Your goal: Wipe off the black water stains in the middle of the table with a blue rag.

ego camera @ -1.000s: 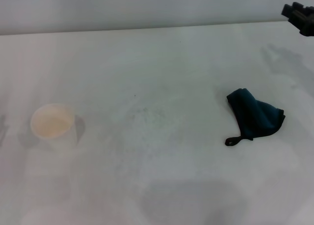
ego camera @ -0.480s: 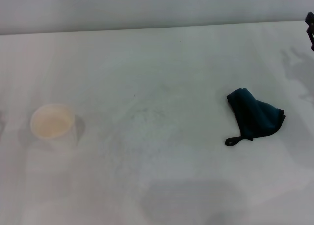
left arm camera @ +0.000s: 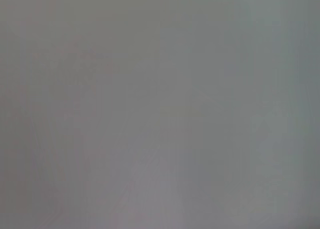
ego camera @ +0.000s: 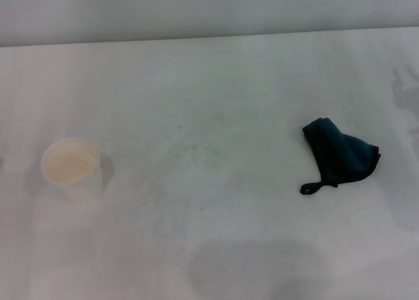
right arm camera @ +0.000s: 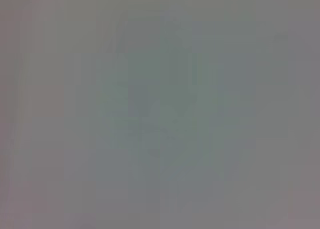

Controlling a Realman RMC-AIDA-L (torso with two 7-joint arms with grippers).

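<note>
One wide, plain white matte table fills your head view, and neither gripper shows in it, so you cannot tell whether either is apart or together; both wrist views give you only a flat grey blur. One crumpled dark teal-blue rag with black edging lies on the table, touched by nothing, its small black loop at the near corner. One white paper cup stands upright well to the left of the rag. Between cup and rag you see faint grey smudges and one tiny dark speck. You can read no writing or label anywhere.
</note>
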